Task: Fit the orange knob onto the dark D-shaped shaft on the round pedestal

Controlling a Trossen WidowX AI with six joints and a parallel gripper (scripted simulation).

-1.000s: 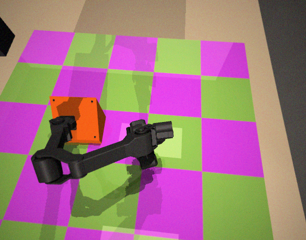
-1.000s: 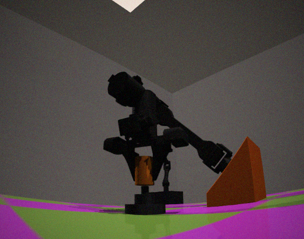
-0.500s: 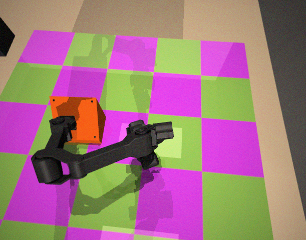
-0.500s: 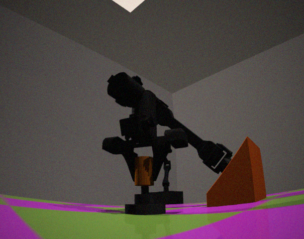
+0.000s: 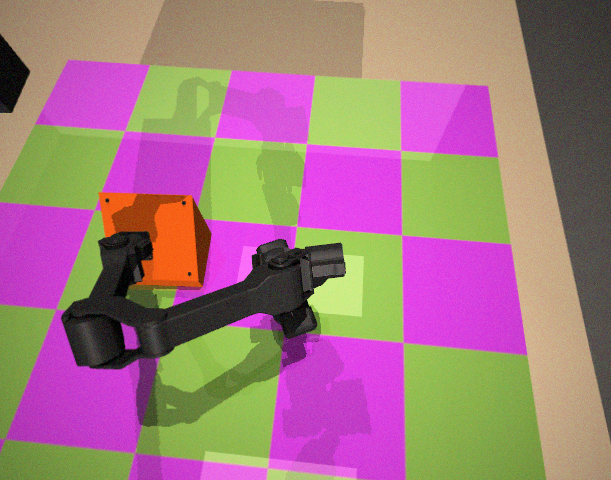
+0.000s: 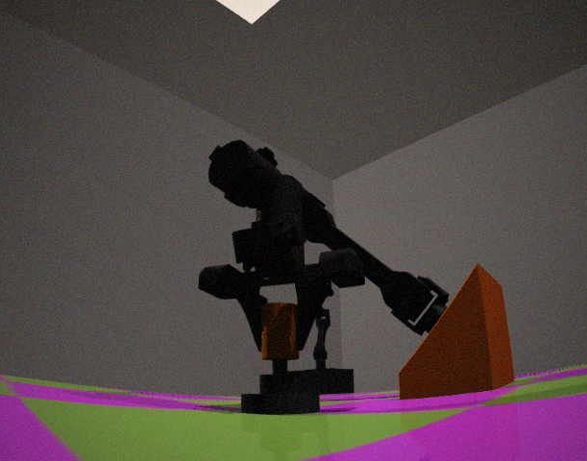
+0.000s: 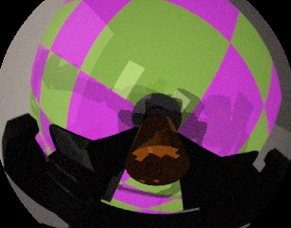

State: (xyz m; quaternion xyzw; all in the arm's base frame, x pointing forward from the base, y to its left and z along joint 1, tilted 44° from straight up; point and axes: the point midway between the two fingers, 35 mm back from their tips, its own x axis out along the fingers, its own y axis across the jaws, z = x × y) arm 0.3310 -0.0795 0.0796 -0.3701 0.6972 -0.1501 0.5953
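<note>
No lettering, label, brand, number or sign can be read anywhere, neither on the parts around the gripper (image 6: 280, 342) (image 7: 146, 190) nor on the surfaces beneath and beyond it. The darkest areas beside its fingers are too dim to tell.

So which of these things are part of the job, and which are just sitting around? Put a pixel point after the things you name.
Part of the job:
- orange knob (image 6: 280, 331) (image 7: 157, 163)
- dark shaft (image 6: 280, 366)
- round pedestal (image 6: 281, 403) (image 7: 145, 105)
- gripper (image 6: 281, 347) (image 7: 156, 133), holding the knob

Seemingly just there:
- orange wedge (image 5: 173, 242) (image 6: 450, 347)
</note>
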